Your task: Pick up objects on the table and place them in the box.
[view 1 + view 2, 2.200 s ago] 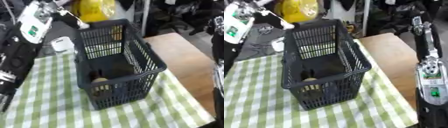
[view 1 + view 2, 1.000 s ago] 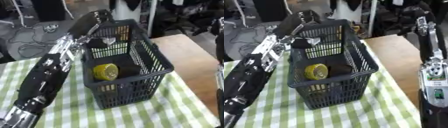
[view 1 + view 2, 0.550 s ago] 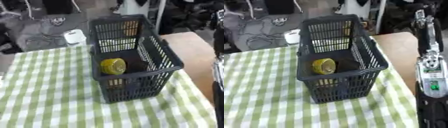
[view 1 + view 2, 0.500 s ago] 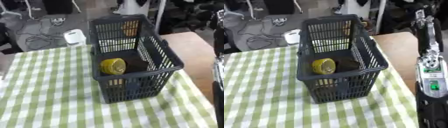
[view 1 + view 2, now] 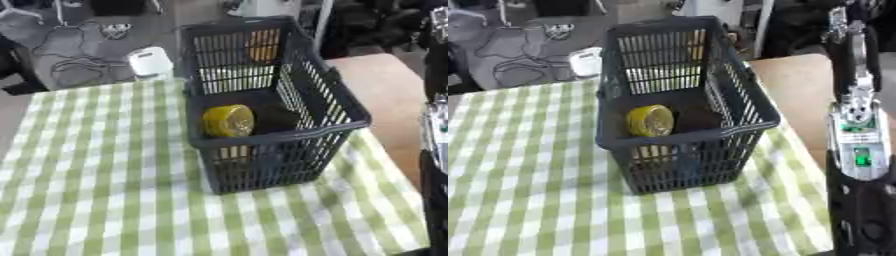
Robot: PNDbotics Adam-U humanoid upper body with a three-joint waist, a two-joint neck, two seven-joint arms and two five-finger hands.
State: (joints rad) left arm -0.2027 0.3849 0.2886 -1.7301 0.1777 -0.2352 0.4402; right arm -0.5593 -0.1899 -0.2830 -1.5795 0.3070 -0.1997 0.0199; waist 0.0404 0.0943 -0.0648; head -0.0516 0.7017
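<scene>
My right arm [image 5: 857, 150] rises along the right side of the basket, black with a silver section and a small green light on it, but I cannot pick out my right hand at the top of it, so I cannot tell whether its fingers are straight or curled; my left hand shows in neither eye's view. The landmark is the dark slatted plastic basket [image 5: 337, 107], which serves as the box and stands upright on the bench. Inside the basket, low against its near wall, lies a round yellow object [image 5: 228, 120], tipped so that its flat face looks up toward me; it may be a tin or a roll of tape, though I cannot say which. Just to the right of it on the basket floor there seems to be something dark [image 5: 274, 118], too dim to make out. Through the far wall of the basket an orange shape [image 5: 262, 45] shows; whether it is inside or behind the basket I cannot tell. The basket rests on a green-and-white checked cloth [image 5: 96, 180] that spreads to its left and in front of it. To the right of the basket, bare tan bench top [image 5: 807, 85] shows beyond the cloth's edge. Beyond the basket's far left corner, off the cloth, a small white object [image 5: 150, 62] sits near some dark cables [image 5: 66, 62].
</scene>
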